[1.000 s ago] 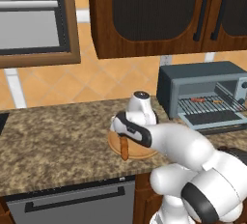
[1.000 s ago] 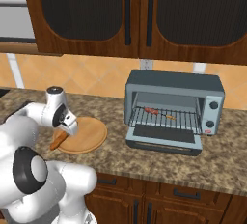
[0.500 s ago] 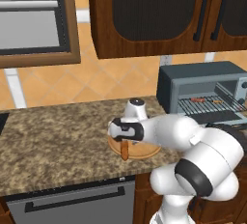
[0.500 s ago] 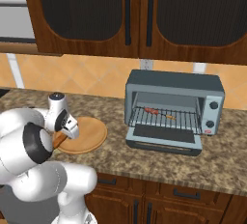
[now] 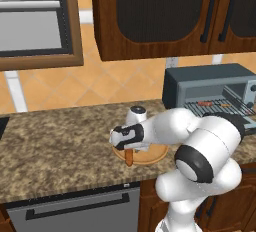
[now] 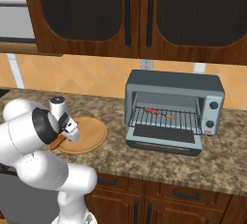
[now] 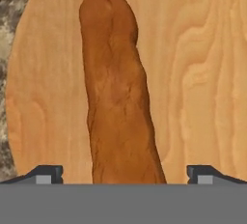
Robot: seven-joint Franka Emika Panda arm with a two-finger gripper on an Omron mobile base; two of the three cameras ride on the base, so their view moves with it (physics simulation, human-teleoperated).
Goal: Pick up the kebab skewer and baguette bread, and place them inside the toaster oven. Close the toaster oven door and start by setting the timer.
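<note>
The end effector (image 7: pixel 123 175) hangs just over the wooden board (image 7: pixel 202 73), its two dark fingertips (image 7: pixel 46 174) spread wide to either side of the baguette bread (image 7: pixel 118 102), with bare wood showing between each tip and the loaf; it is released, grasping nothing. In the hand view the baguette bread is a rough, orange-brown loaf with a rounded far end, lying lengthwise between the fingers on the pale round board. From the left base view the end effector (image 5: pixel 129 148) sits at the board's (image 5: pixel 152 153) near-left edge, with the loaf's (image 5: pixel 129 158) end poking out below it over the rim.

The board rests on the speckled brown granite worktop (image 5: pixel 55 146). Well apart to its right stands the toaster oven (image 6: pixel 176 109), grey-blue and boxy, with the toaster oven door (image 6: pixel 164 136) folded down flat in front. The kebab skewer (image 6: pixel 157 112), thin with reddish chunks, lies on the wire rack inside. Two round knobs (image 6: pixel 212 105) sit on the control strip at the oven's right; no lettering is readable anywhere. Dark wooden cabinets (image 6: pixel 130 10) hang above.
</note>
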